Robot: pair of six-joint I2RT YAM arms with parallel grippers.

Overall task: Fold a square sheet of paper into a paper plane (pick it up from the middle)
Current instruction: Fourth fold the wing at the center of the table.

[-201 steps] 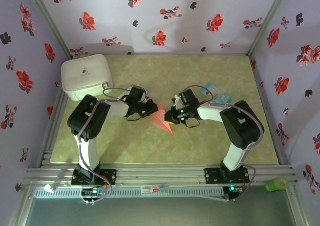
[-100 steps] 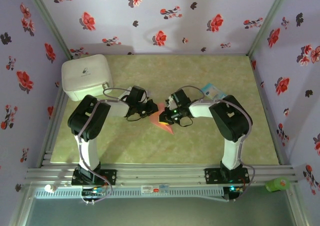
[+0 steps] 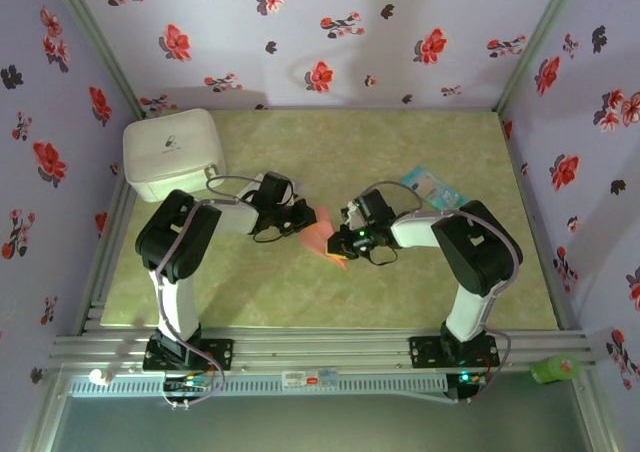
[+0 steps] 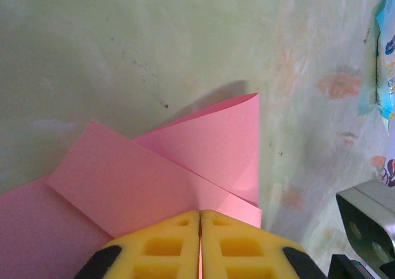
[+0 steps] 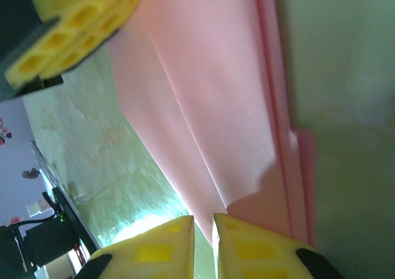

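Paper plane (image 4: 185, 168), part-folded: we log it between both end effectors, its near edge pinched by the left end effector (image 4: 199, 216), pads pressed together, while the right end effector (image 5: 203, 220), drawn back from its inward sweep, sits part open at the opposite layers, so we judge that crease pressed and the folding unfinished.

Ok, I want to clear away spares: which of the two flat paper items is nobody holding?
The teal-and-white packet, lying alone off to the right; the folded pink paper is pinched in the left fingers.
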